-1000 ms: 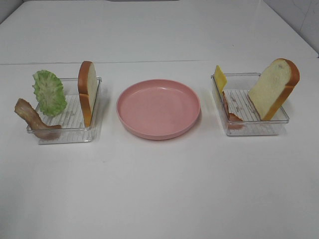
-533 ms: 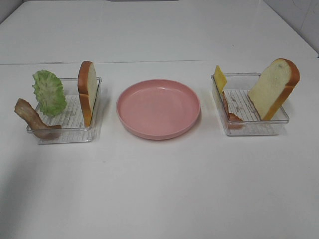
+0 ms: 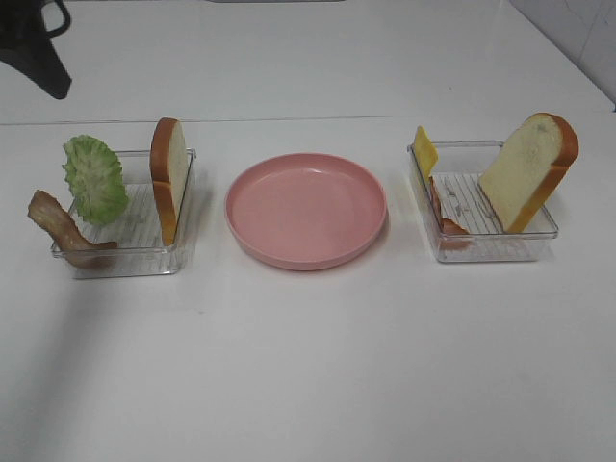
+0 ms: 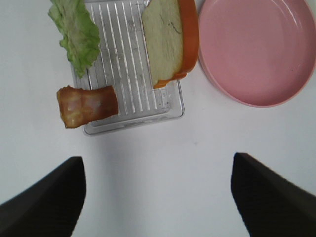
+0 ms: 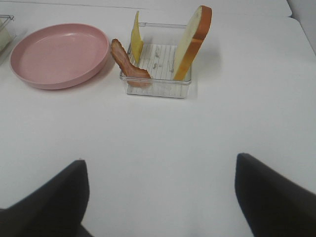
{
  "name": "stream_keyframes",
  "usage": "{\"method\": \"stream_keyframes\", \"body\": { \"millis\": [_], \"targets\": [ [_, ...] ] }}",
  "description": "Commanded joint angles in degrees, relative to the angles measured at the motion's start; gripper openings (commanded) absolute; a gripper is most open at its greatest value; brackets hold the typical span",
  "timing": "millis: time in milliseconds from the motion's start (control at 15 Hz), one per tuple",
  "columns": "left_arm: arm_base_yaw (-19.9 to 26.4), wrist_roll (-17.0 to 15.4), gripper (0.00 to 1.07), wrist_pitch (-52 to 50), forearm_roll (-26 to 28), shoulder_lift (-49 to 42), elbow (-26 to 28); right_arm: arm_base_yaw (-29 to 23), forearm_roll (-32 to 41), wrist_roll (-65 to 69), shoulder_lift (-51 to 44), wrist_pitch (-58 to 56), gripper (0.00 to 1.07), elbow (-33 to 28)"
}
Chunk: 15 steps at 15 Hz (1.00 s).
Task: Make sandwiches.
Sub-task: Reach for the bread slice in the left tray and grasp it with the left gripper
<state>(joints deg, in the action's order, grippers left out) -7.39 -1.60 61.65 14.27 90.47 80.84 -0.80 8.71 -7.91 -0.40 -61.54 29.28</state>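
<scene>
**Status.** No sandwich is assembled. Its parts stand in two clear trays on the surface (image 3: 308,366), one on each side of the plate (image 3: 289,258), which is bare.

**Pincers.** The left pincer (image 4: 158,195) is spread wide, holds nothing, and hovers above the surface near the left tray (image 4: 133,126). The right pincer (image 5: 160,197) is likewise wide and empty, well apart from the right tray (image 5: 155,91).

**Step in hand (judged): fetch a bread slice as the base.**
1. Choose the left bread (image 4: 165,39), which stands on edge against the tray wall nearest the plate.
2. Descend from above with one jaw on each face of the slice, clear of that wall.
3. Lift straight until free of the rim, then lay it flat mid-plate.

**Containers.**
- Left tray: the left bread, lettuce (image 4: 74,34) at the opposite side, and left bacon (image 4: 86,104) overhanging a corner of the rim.
- Right tray: right bread (image 5: 192,42) leaning on the side away from the plate, cheese (image 5: 136,37) upright at the plate side, and right bacon (image 5: 128,61) hanging over that wall.
</scene>
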Motion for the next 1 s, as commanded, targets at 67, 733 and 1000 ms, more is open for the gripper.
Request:
{"method": "stream_keyframes", "body": {
  "millis": [67,733,1000],
  "targets": [
    [-4.01,-5.9,0.76,0.86,-5.33,6.25,5.21,0.11,0.0,0.06,-0.8,0.52,0.77,-0.23],
    [-13.69,-19.88,0.76,2.58,-20.45,27.39,24.47,0.11,0.0,0.06,-0.8,0.52,0.77,-0.23],
    [-13.69,-20.17,0.76,-1.2,-19.42,29.68,24.52,0.11,0.0,0.06,-0.8,0.52,0.77,-0.23]
  ]
}}
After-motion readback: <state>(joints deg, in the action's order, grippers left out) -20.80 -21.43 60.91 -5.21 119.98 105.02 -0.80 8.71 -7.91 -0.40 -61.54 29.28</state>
